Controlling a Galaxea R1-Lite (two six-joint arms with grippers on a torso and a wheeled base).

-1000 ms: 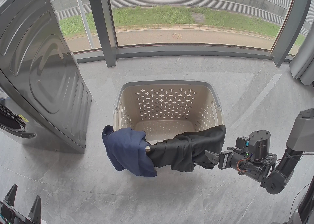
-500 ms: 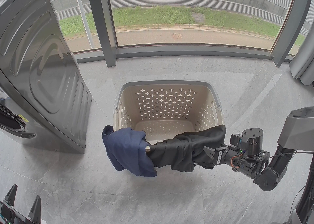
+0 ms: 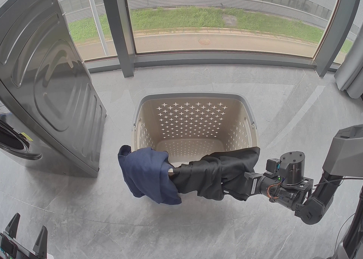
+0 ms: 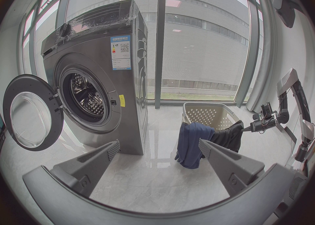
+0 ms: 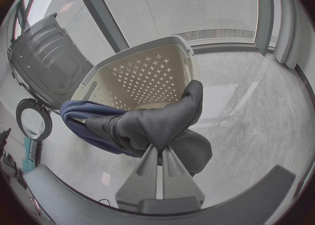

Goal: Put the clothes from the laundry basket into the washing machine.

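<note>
right end effector (image 5: 157,151) pinched tight on the black cloth garment (image 3: 215,172) hanging over the near rim of the beige plastic laundry basket (image 3: 194,97), likely to lift it out | left end effector (image 4: 158,143) wide open, holding nothing, facing the grey metal washing machine (image 4: 98,81)

Head view: high up, looks down at the basket (image 3: 193,120) and the floor (image 3: 227,225).
Left wrist view: low and far back, faces the washing machine (image 4: 95,48) front and the basket beside it.
Right wrist view: very near the black cloth (image 5: 154,127) on the basket rim.
Shared: all three see the basket.
</note>
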